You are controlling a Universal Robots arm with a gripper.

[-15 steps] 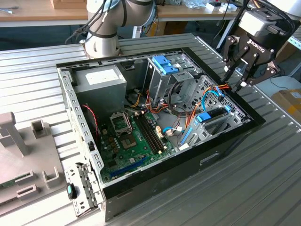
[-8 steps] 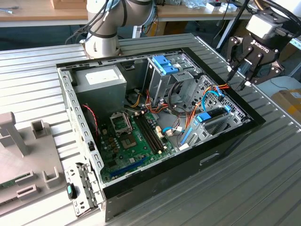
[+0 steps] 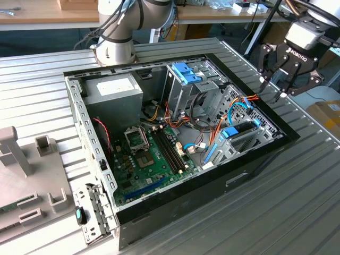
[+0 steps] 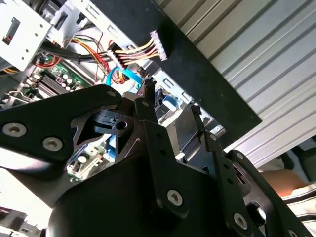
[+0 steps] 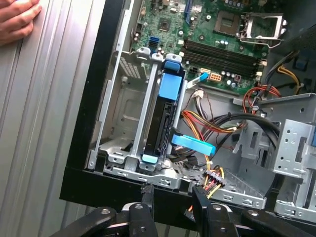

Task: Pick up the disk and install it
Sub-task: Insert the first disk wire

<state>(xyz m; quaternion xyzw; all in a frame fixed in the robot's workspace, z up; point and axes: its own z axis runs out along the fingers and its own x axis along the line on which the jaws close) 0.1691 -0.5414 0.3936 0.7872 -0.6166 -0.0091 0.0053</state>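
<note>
Exterior view shows my tool (image 3: 272, 87) hanging released and empty above the far rim of the computer case (image 3: 175, 207), touching nothing. The disk (image 3: 240, 130) stands on edge in its drive bay beside the motherboard (image 3: 154, 154), blue rail uppermost, as the first wrist view confirms. I judge pick-up and insertion done. Whether it is fully latched or cabled, I cannot tell.
</note>
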